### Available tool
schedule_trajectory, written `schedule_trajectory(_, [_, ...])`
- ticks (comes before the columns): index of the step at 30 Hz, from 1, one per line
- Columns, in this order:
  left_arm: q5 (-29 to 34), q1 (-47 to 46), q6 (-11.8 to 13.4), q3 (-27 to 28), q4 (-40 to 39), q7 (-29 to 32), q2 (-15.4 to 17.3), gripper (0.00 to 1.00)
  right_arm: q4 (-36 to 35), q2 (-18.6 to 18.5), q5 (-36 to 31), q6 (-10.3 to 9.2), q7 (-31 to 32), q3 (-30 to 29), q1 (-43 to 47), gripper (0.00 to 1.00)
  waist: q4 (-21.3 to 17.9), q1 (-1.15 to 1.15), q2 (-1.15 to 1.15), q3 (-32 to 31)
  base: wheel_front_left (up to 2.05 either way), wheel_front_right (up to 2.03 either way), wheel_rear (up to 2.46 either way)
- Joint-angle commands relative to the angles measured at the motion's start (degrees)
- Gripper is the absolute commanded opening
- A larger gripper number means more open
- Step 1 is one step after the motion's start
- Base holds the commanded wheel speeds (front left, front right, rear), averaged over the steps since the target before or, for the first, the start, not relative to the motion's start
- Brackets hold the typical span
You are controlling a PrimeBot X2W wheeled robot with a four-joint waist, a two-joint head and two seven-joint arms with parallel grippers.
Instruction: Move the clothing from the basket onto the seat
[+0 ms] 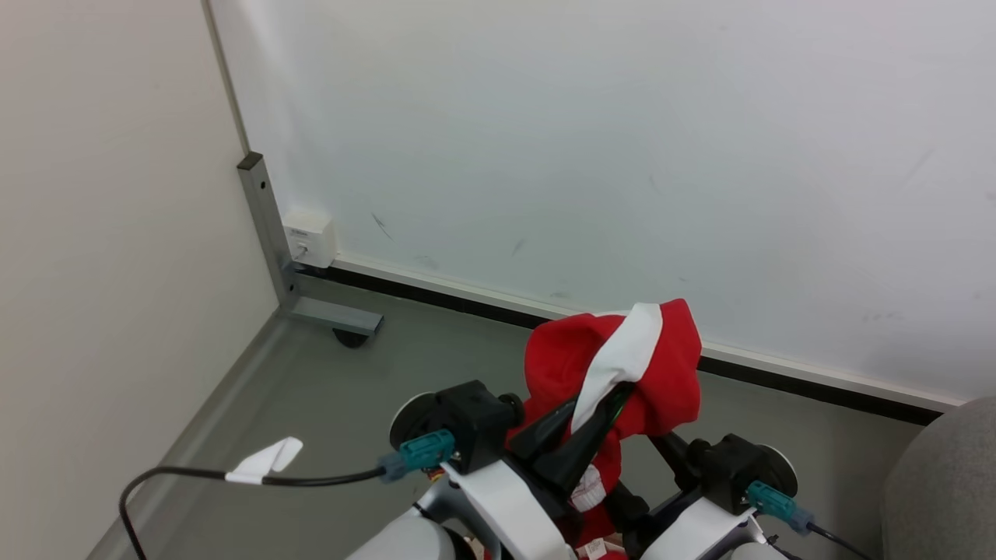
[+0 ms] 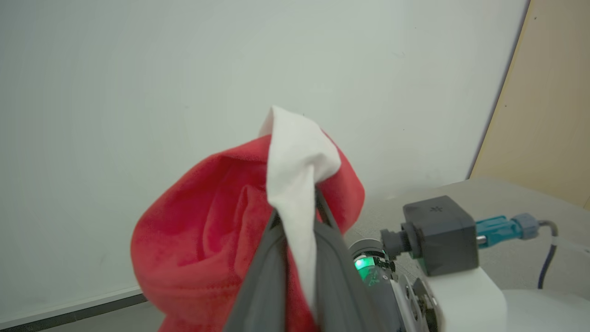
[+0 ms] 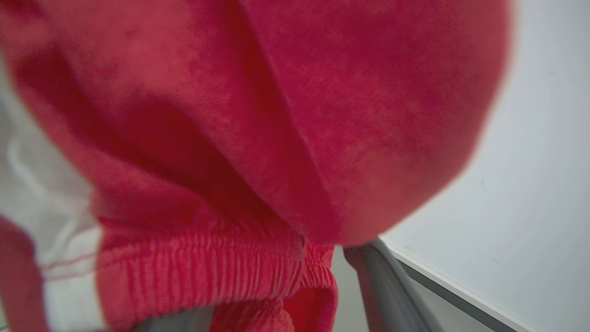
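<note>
The red clothing (image 1: 556, 365) with a broad white stripe is bunched up in the air over both grippers. My left gripper (image 2: 297, 216) is shut on the white stripe, and its dark fingers (image 1: 583, 439) rise into the fabric in the head view. My right gripper (image 1: 661, 447) sits just right of it, under the cloth. In the right wrist view its grey fingers (image 3: 385, 281) stand well apart, with the red elastic hem (image 3: 207, 267) draped over and between them and the tips hidden. A corner of the light grey seat (image 1: 945, 482) shows at the lower right. The basket is mostly out of view.
A white wall panel (image 1: 622, 155) with a dark baseboard stands close ahead, above the grey floor (image 1: 327, 389). A beige wall (image 1: 109, 233) is on the left. A grey metal post with a castor foot (image 1: 338, 319) stands in the corner. A black cable (image 1: 194, 474) loops off my left wrist.
</note>
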Motion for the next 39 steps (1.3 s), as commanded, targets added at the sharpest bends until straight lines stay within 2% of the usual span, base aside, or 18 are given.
schedule_trajectory(1, [-0.4, 0.5, 0.1, 0.0, -0.3, 0.2, 0.3, 0.0, -0.4, 0.1, 0.6, -0.12, 0.0, 0.8, -0.6, 0.91, 0.0, 0.0, 0.0, -0.1, 0.0, 0.0, 0.0])
schedule_trajectory(2, [-0.5, 0.6, 0.2, 0.0, -0.2, 0.2, 0.3, 0.0, -0.8, 0.1, 0.8, -0.12, 0.0, 1.2, -0.9, 0.4, 0.0, 0.0, 0.0, -0.2, 0.0, 0.0, 0.0])
schedule_trajectory(3, [-0.5, 0.8, 0.3, 0.0, -0.1, 0.2, 0.4, 0.0, -1.5, 0.2, 1.0, -0.12, 0.0, 1.2, -1.1, 0.0, 0.0, 0.0, 0.0, -0.2, 0.0, 0.0, 0.0])
schedule_trajectory(16, [-1.7, 2.6, 2.2, 2.2, 1.5, -1.3, 2.1, 0.0, -7.9, -1.4, 4.0, -0.12, 0.0, -0.9, 2.9, 0.0, -4.2, 0.0, 0.0, 0.9, 0.0, 0.0, 0.0])
schedule_trajectory(17, [-1.7, 2.8, 2.4, 2.3, 1.7, -1.5, 2.1, 0.1, -8.4, -1.5, 4.6, -0.12, 0.0, -1.3, 3.4, 0.0, -4.6, 0.0, 0.0, 1.1, 0.0, 0.0, 0.0])
schedule_trajectory(18, [-1.6, 2.9, 2.5, 2.3, 1.9, -1.7, 2.1, 0.39, -8.9, -1.6, 5.2, -0.12, 0.0, -1.7, 3.8, 0.0, -5.0, 0.0, 0.0, 1.2, 0.0, 0.0, 0.0])
schedule_trajectory(19, [-1.7, 3.0, 2.6, 2.4, 2.0, -1.8, 2.1, 0.96, -9.5, -1.7, 5.7, -0.12, 0.0, -2.1, 4.1, 0.0, -5.5, 0.0, 0.0, 1.4, 0.0, 0.0, 0.0])
schedule_trajectory(20, [-1.9, 3.1, 2.6, 2.4, 2.0, -1.9, 2.1, 1.0, -9.9, -1.8, 6.4, -0.12, 0.0, -2.7, 4.3, 0.0, -6.0, 0.0, 0.0, 1.6, 0.0, 0.0, 0.0])
schedule_trajectory(24, [-2.0, 3.6, 2.3, 1.7, 2.2, -2.2, 1.8, 1.0, -12.1, -1.1, 10.3, -0.12, 0.0, -5.7, 5.0, 0.0, -8.1, 0.0, 0.0, 2.2, 0.0, 0.0, 0.0])
schedule_trajectory(29, [-1.7, 4.1, 1.9, 0.6, 2.4, -2.7, 1.4, 1.0, -13.2, -1.4, 11.8, -0.12, 0.0, -9.2, 4.3, 0.0, -11.3, 0.0, 0.0, 3.2, 0.0, 0.0, 0.0])
schedule_trajectory(39, [-0.1, 3.1, 0.4, -1.5, 2.5, -4.0, 1.5, 1.0, -15.3, -3.6, 11.7, -0.12, 0.0, -17.7, 5.2, 0.0, -23.3, 0.0, 0.0, 5.8, 0.0, 0.0, 0.0])
